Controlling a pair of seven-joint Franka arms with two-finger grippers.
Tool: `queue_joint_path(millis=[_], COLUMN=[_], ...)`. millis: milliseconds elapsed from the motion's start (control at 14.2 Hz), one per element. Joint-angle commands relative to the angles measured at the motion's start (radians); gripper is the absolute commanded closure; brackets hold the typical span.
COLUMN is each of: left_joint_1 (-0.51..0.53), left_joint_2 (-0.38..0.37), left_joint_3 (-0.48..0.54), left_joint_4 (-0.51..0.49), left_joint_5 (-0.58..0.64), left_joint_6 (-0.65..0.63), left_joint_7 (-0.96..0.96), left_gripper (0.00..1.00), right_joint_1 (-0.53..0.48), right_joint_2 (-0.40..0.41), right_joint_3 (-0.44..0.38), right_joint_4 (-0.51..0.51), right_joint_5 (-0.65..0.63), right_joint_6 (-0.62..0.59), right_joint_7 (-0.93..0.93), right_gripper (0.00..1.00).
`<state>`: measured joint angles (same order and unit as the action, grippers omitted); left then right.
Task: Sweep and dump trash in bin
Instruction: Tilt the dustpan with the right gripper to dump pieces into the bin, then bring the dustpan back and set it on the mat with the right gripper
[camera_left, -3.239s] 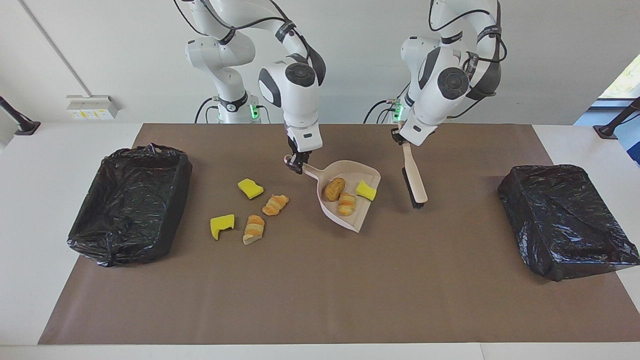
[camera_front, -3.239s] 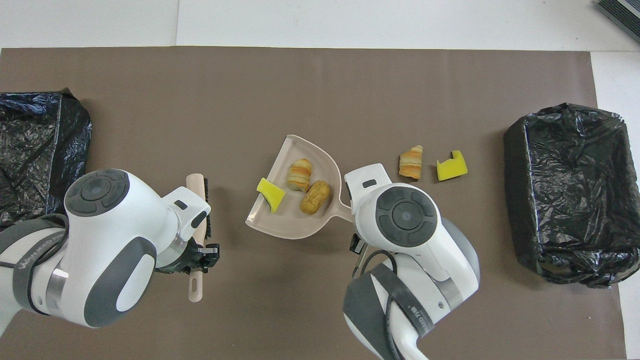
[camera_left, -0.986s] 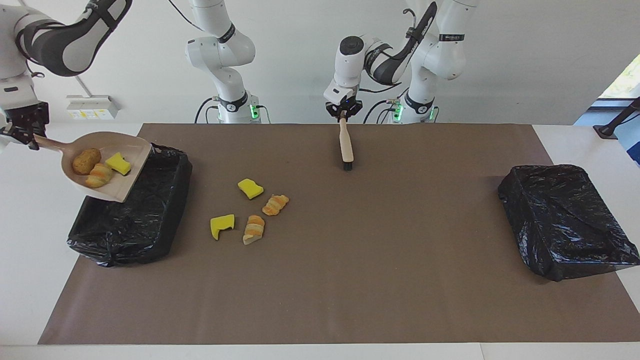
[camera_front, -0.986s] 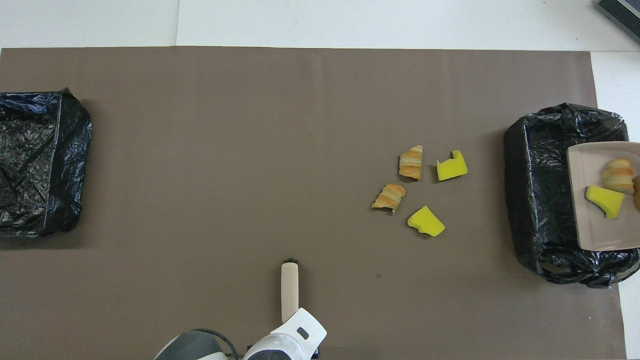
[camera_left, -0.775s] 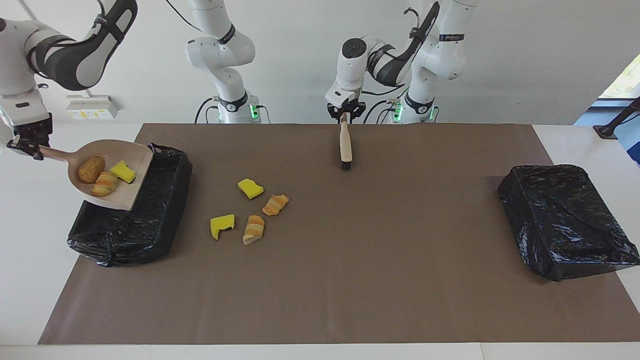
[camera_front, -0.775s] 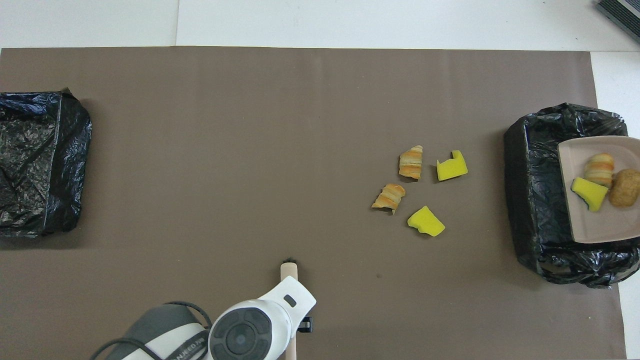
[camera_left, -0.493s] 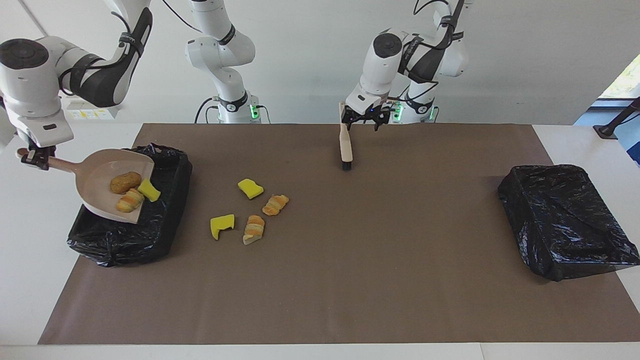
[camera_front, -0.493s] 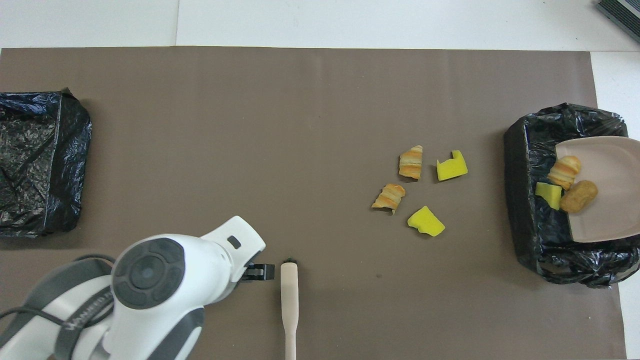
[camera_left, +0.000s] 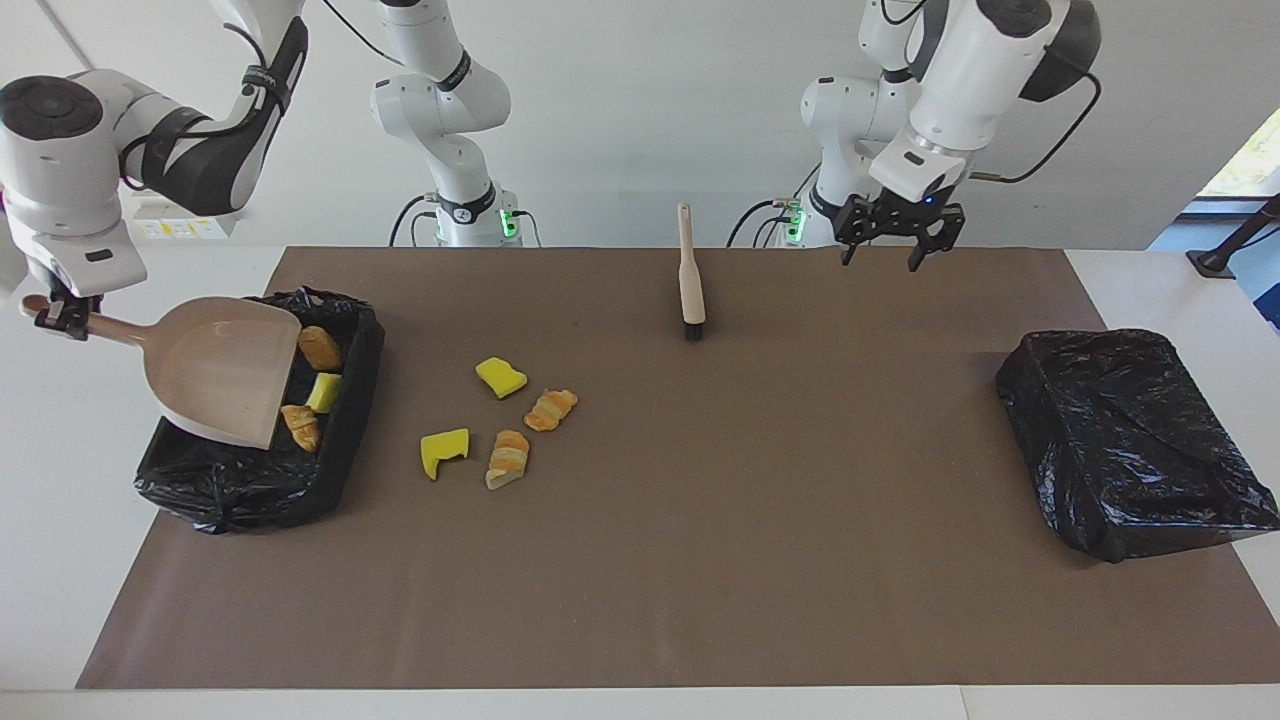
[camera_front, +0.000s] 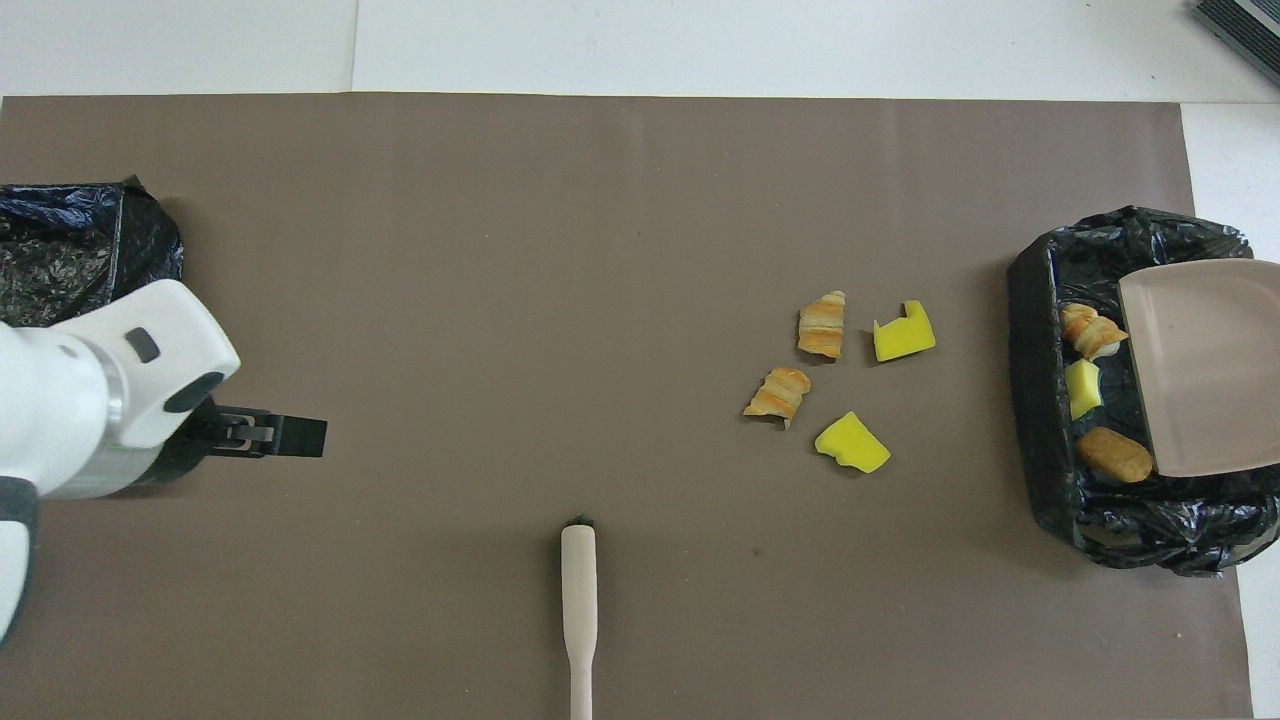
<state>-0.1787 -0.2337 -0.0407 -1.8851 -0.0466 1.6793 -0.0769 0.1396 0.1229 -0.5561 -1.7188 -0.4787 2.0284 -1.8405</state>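
Brown mat (camera_left: 700, 560) on a white table. Right gripper (camera_left: 60, 318), fingers clamped on the handle, tips the emptied dustpan (camera_left: 225, 370) over the bin (camera_left: 345, 440) at its end, which holds a croissant piece (camera_left: 300, 425), sponge chunk (camera_left: 323, 392) and bread roll (camera_left: 320, 347); four pieces of trash (camera_left: 500, 415) lie unswept beside it; brush (camera_left: 690, 280) lies on the mat; left gripper (camera_left: 895, 243) hangs with fingers wide, empty; second bin (camera_left: 1130, 440) unused

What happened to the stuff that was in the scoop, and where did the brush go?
The right gripper carried the dustpan to the bin at its end and tipped it: the bread roll, a yellow sponge chunk and a striped piece slid in. The left gripper let go of the brush and swung away, open. Four pieces on the mat stayed put.
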Motion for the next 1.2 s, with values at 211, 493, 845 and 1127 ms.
queue_joint_path(millis=[211,493,845,1127], left_joint_1=[0.108,0.120,0.120,0.122], left_joint_2=[0.151,0.203,0.163,0.178], left_joint_3=[-0.016,-0.010,-0.010,-0.007], left_joint_4=[0.348,0.437,0.391,0.402], left_joint_5=[0.064,0.054,0.053,0.051], left_joint_6=[-0.260,-0.319,-0.291,-0.263], left_joint_7=[0.124,0.141,0.146,0.141], left_gripper=[0.00,0.00,0.00,0.00], right_joint_1=[-0.011,-0.012,-0.009,-0.009], right_joint_2=[-0.028,-0.052,-0.088,-0.072], right_joint_3=[0.053,0.088,0.238,0.457], right_joint_4=[0.142,0.182,0.167,0.140], right_joint_5=[-0.011,0.136,0.212,0.216], right_joint_6=[-0.192,-0.249,-0.278,-0.321], right_joint_7=[-0.040,0.114,0.581,1.103], right_gripper=[1.00,1.00,1.00,1.00])
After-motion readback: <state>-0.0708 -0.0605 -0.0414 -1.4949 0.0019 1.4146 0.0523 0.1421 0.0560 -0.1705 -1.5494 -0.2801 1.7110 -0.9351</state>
